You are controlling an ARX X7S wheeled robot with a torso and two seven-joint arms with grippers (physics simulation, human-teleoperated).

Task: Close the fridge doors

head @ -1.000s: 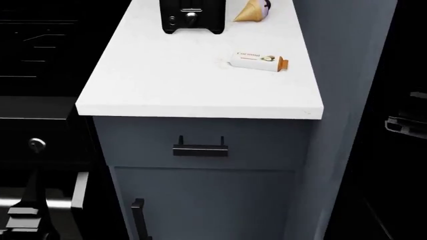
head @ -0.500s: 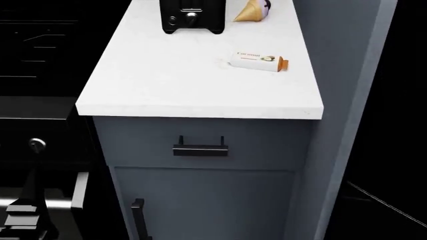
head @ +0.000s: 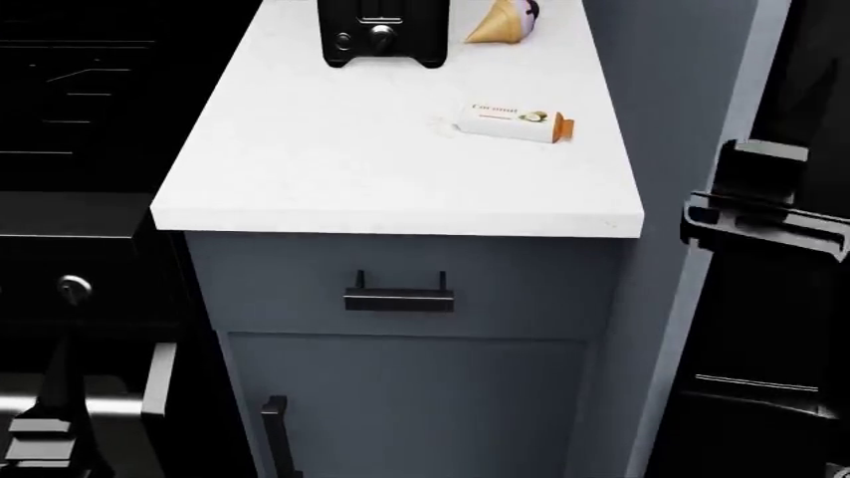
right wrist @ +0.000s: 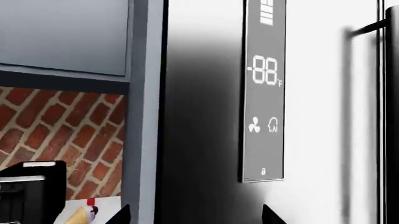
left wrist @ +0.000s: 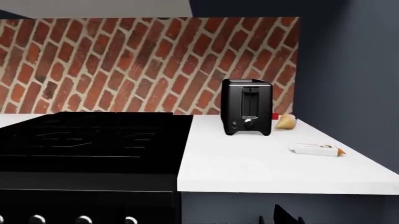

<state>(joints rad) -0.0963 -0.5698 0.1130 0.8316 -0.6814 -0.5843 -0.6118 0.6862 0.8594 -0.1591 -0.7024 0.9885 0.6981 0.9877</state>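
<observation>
In the right wrist view a glossy fridge door (right wrist: 206, 93) takes up the middle and right of the frame, with a lit display panel (right wrist: 265, 93) and a long vertical dark bar handle (right wrist: 391, 116) at its far side. My right gripper (right wrist: 194, 219) is open. Its two dark fingertips (right wrist: 121, 215) stand wide apart in front of the door face, holding nothing. In the head view the right arm (head: 763, 219) is raised beside the black fridge front (head: 817, 50). The left arm (head: 47, 428) hangs low in front of the stove; its jaws do not show clearly.
A white counter (head: 332, 159) carries a black toaster (head: 382, 35), a cone (head: 499, 22) and a tube (head: 519, 121). Below are a grey-blue drawer with a black handle (head: 398, 296) and a cabinet door. A black stove (left wrist: 93, 140) stands to the left, against a brick wall.
The right arm dropped out of the head view half a second ago and has now risen back in, larger, at the right edge. The left arm has barely shifted.
</observation>
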